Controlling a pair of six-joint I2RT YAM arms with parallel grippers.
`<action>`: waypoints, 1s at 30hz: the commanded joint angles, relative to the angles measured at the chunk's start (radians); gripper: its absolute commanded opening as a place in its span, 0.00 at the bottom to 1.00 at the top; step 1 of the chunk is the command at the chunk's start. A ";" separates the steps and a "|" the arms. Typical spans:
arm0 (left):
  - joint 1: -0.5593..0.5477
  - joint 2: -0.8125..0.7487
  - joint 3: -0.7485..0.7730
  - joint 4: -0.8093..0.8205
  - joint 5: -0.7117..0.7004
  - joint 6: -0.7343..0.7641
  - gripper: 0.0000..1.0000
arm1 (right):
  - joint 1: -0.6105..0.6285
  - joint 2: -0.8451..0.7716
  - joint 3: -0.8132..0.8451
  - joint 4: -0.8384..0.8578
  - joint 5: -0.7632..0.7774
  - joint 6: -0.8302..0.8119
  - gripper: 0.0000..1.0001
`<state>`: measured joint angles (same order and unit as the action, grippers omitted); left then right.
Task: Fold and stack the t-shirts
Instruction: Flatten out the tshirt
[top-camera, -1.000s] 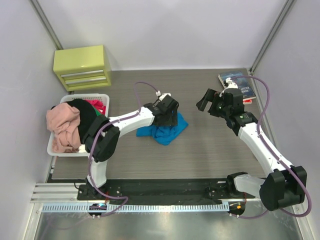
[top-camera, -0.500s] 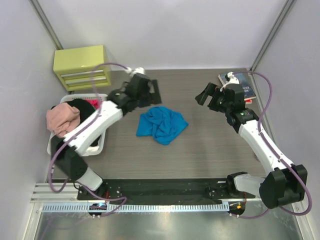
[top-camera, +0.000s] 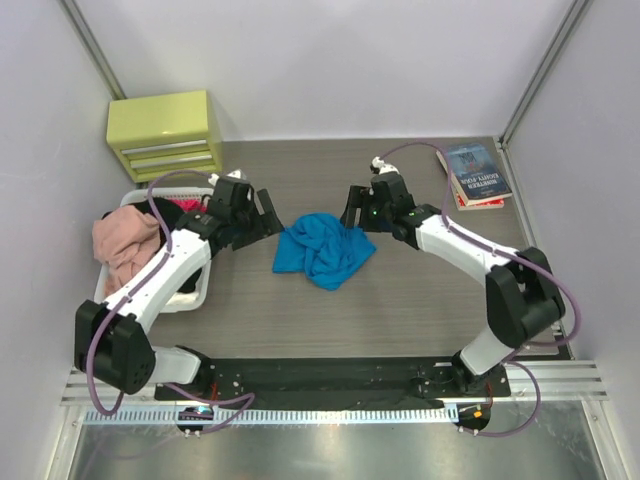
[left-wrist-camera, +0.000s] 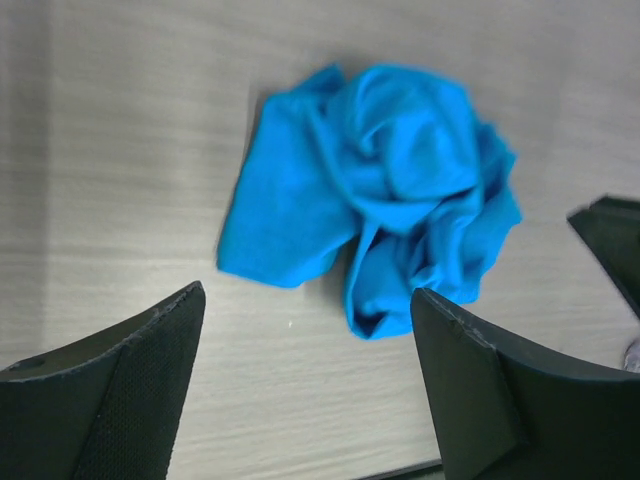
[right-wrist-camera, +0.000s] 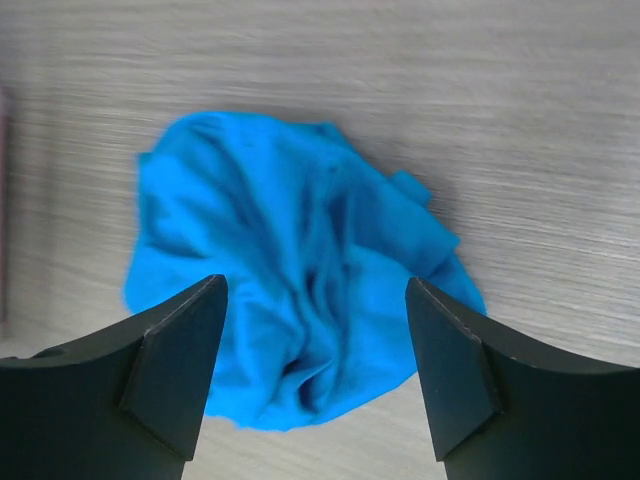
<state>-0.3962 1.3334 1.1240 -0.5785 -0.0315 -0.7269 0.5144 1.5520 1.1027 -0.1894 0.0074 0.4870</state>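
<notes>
One turquoise-blue t-shirt (top-camera: 325, 250) lies crumpled on the wooden table, held by neither gripper. My left gripper (top-camera: 262, 215) hovers just left of it, open and empty. In the left wrist view the shirt (left-wrist-camera: 380, 190) lies ahead of the spread fingers of the left gripper (left-wrist-camera: 305, 295). My right gripper (top-camera: 355, 208) is open over the shirt's back right edge. The right wrist view shows the cloth (right-wrist-camera: 300, 290) below the right gripper (right-wrist-camera: 315, 285), clear of both fingers. More t-shirts, pink (top-camera: 125, 250), black (top-camera: 172, 235) and red (top-camera: 197, 210), are piled in the basket.
A white basket (top-camera: 125, 300) sits at the table's left edge. A yellow-green drawer cabinet (top-camera: 165, 135) stands at the back left. Books (top-camera: 475, 172) lie at the back right corner. Grey walls close in on three sides.
The left arm moved away from the blue shirt, swung up and back, then came to hover at its left. The right arm moved left from the books to the shirt.
</notes>
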 joint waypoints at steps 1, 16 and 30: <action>-0.007 0.015 -0.071 0.150 0.085 -0.045 0.81 | -0.004 0.098 0.016 0.024 0.054 0.021 0.75; -0.038 0.270 -0.046 0.100 -0.005 -0.035 0.72 | 0.003 0.209 0.106 0.044 0.040 0.045 0.57; -0.118 0.227 -0.159 0.118 -0.050 -0.198 0.69 | 0.009 0.287 0.135 0.116 -0.012 0.078 0.54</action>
<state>-0.4812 1.6093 0.9817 -0.4862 -0.0456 -0.8597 0.5148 1.8259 1.2011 -0.1215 0.0010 0.5526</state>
